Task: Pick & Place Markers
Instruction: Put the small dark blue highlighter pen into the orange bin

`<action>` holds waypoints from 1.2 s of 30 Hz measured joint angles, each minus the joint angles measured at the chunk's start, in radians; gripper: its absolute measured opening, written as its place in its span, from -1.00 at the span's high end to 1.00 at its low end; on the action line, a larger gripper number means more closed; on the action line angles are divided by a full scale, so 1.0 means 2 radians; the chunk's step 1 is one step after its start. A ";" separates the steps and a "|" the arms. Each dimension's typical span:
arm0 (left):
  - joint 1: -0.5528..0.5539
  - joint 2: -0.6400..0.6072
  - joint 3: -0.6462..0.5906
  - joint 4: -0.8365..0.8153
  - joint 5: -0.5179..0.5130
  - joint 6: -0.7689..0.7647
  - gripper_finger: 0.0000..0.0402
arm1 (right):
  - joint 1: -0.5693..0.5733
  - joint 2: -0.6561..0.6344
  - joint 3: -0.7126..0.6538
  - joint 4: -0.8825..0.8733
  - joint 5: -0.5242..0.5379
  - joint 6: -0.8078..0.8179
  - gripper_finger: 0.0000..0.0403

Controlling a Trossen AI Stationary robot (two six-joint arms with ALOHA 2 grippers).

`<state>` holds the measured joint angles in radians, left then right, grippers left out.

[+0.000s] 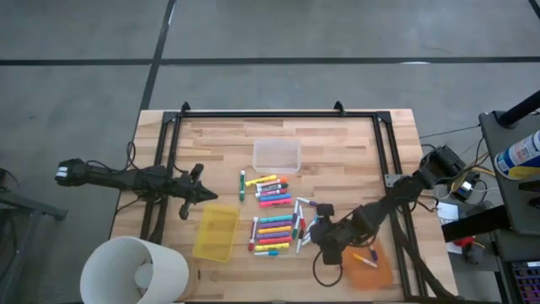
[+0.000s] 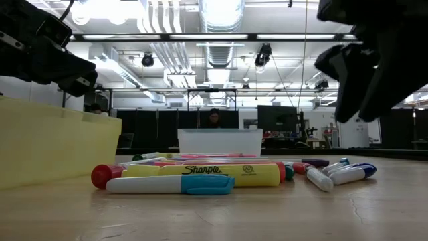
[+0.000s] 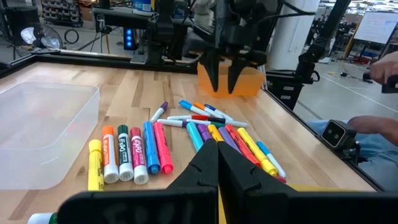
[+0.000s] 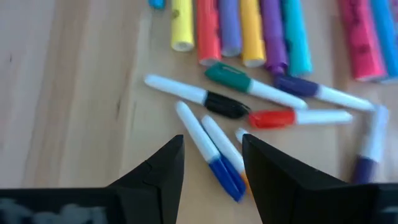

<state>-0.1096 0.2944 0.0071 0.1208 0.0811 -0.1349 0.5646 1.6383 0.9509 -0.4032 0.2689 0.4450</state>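
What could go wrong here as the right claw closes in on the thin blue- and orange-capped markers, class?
1. The open right claw hovers over a blue-capped and an orange-capped marker lying side by side, so it may pinch both or flick one away.
2. The black-capped marker and red-capped marker lie close by, so a finger could nudge them.
3. The orange bin sits at the table edge; a careless drop could miss it.

Bright ceiling strip lights [image 2: 221,17] glare white in the low view, leaving the arms there as dark silhouettes. The table [image 1: 337,139] is evenly lit, shadows soft. Markers [image 4: 249,37] ahead of the right fingers look slightly blurred.
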 joint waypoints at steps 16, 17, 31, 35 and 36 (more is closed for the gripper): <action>0.000 0.002 0.000 -0.005 0.000 0.000 1.00 | -0.007 0.095 0.022 0.009 -0.049 -0.035 0.39; 0.000 0.002 0.000 -0.005 0.000 0.000 1.00 | -0.007 0.096 0.023 0.009 -0.051 -0.036 0.40; 0.000 0.002 0.000 -0.006 0.000 0.000 1.00 | -0.015 0.089 0.023 0.008 -0.085 -0.027 0.89; 0.000 0.002 0.000 -0.006 0.000 0.000 1.00 | -0.015 0.085 0.035 -0.018 -0.090 -0.026 0.87; 0.000 0.002 0.000 -0.006 0.000 0.000 1.00 | -0.015 0.082 0.041 -0.026 -0.090 -0.026 0.87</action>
<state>-0.1097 0.2985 0.0071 0.1093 0.0811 -0.1349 0.5355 1.8026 1.0325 -0.4555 0.0891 0.3931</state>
